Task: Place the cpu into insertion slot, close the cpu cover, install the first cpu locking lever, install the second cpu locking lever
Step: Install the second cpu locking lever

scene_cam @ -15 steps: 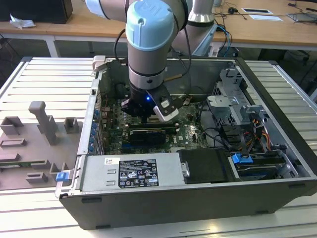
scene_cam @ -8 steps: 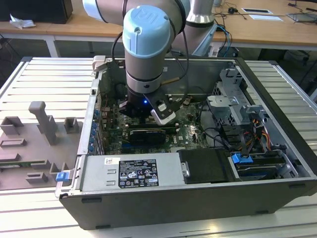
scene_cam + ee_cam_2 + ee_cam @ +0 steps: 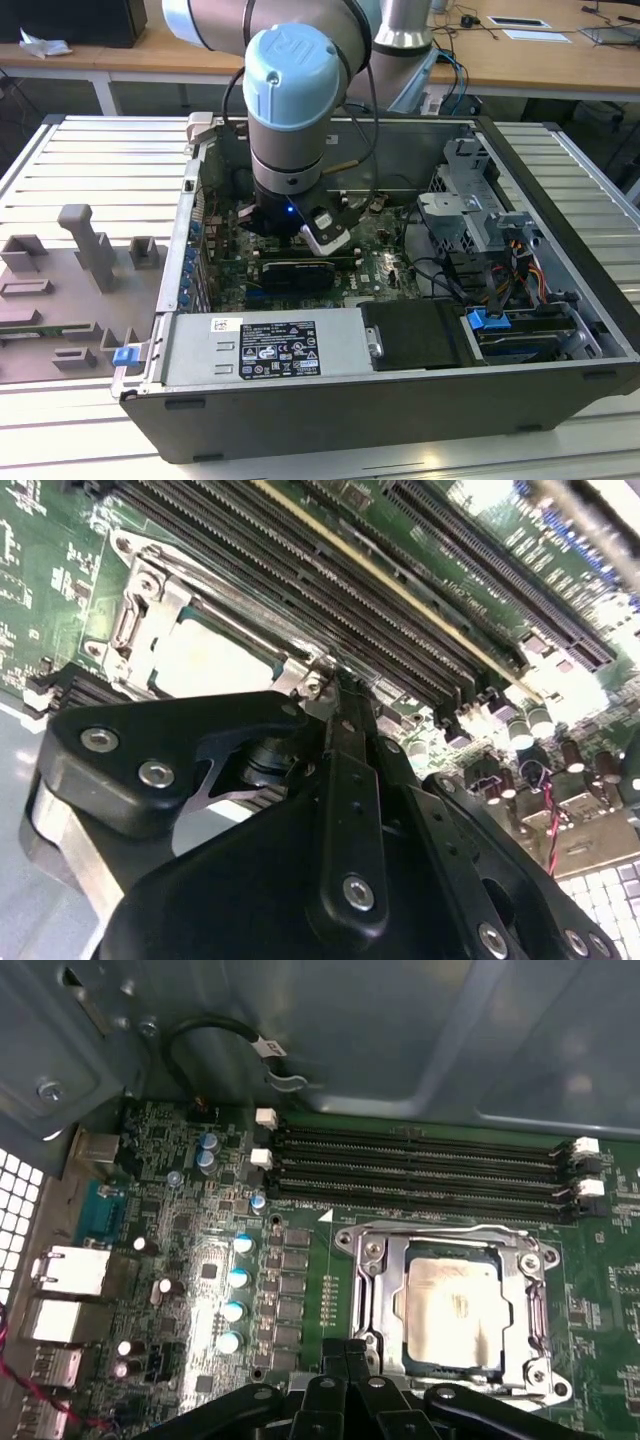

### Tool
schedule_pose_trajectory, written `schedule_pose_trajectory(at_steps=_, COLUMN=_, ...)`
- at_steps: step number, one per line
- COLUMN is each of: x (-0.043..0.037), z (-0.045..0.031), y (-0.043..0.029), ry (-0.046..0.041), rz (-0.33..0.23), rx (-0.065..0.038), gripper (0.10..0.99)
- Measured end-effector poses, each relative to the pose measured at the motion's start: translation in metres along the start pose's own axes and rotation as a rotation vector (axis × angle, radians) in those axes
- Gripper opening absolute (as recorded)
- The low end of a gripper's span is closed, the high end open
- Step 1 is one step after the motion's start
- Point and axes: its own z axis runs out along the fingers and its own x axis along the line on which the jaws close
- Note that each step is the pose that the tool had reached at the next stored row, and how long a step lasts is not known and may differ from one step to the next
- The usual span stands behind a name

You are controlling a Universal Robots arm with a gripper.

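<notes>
First wrist view: the gripper [image 3: 347, 1345] has its fingertips pressed together with no gap, and nothing is visible between them
Clock reference: take the side of the insertion slot [image 3: 372, 1251] facing the memory slots [image 3: 420, 1160] as 12 o'clock
Key relation: the fingertips sit just outside the socket's 8 o'clock corner, so the cpu [image 3: 455, 1300] lies toward 2 o'clock from them; whether they touch the rim cannot be told
Cpu: seated flat in the socket, its pale silver top showing square through the window, glare washing out the surface
Cpu cover [image 3: 512, 1320]: looks to be lying down over the chip – a thin silvery frame around all four edges
Locking lever [image 3: 440, 1230]: a wire rod along the 12 o'clock edge, its long axis parallel to the memory slots
Second wrist view: the gripper [image 3: 345, 695] points its narrow tip at the socket's edge, the cpu [image 3: 205, 665] just beyond
Exterior view: the arm [image 3: 290, 110] reaches down into the open computer case [image 3: 560, 200] – the power supply [image 3: 265, 345] at 6 o'clock from the wrist
</notes>
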Motion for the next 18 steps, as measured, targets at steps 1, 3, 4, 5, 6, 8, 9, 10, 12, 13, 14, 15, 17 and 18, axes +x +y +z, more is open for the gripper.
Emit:
schedule_pose_trajectory(at_steps=1, x=0.0004, z=0.0001, y=0.0000, ry=-0.0002, rz=0.000, rx=-0.003, gripper=0.106)
schedule_pose_trajectory(at_steps=3, x=0.0008, z=-0.0001, y=0.0001, ry=-0.0006, rz=0.000, rx=-0.007, gripper=0.106)
schedule_pose_trajectory(at_steps=4, x=0.0008, z=-0.0016, y=0.0006, ry=-0.0011, rz=0.000, rx=-0.011, gripper=0.106)
schedule_pose_trajectory(at_steps=5, x=0.0008, z=-0.0037, y=0.0012, ry=-0.0013, rz=0.000, rx=-0.014, gripper=0.106)
schedule_pose_trajectory(at_steps=6, x=0.0008, z=-0.0057, y=0.0019, ry=-0.0015, rz=0.000, rx=-0.015, gripper=0.106)
schedule_pose_trajectory(at_steps=8, x=0.0007, z=-0.0097, y=0.0031, ry=-0.0014, rz=0.000, rx=-0.016, gripper=0.106)
schedule_pose_trajectory(at_steps=9, x=0.0007, z=-0.0120, y=0.0038, ry=-0.0015, rz=0.000, rx=-0.016, gripper=0.106)
schedule_pose_trajectory(at_steps=10, x=0.0006, z=-0.0129, y=0.0041, ry=-0.0015, rz=0.000, rx=-0.017, gripper=0.106)
schedule_pose_trajectory(at_steps=12, x=0.0007, z=-0.0178, y=0.0056, ry=-0.0015, rz=0.000, rx=-0.017, gripper=0.106)
schedule_pose_trajectory(at_steps=13, x=0.0007, z=-0.0190, y=0.0060, ry=-0.0014, rz=0.000, rx=-0.017, gripper=0.106)
schedule_pose_trajectory(at_steps=14, x=0.0007, z=-0.0197, y=0.0062, ry=-0.0015, rz=0.000, rx=-0.017, gripper=0.106)
schedule_pose_trajectory(at_steps=15, x=0.0007, z=-0.0208, y=0.0066, ry=-0.0015, rz=0.000, rx=-0.017, gripper=0.106)
schedule_pose_trajectory(at_steps=17, x=0.0006, z=-0.0233, y=0.0075, ry=-0.0015, rz=0.000, rx=-0.017, gripper=0.106)
schedule_pose_trajectory(at_steps=18, x=0.0006, z=-0.0239, y=0.0077, ry=-0.0015, rz=0.000, rx=-0.017, gripper=0.106)
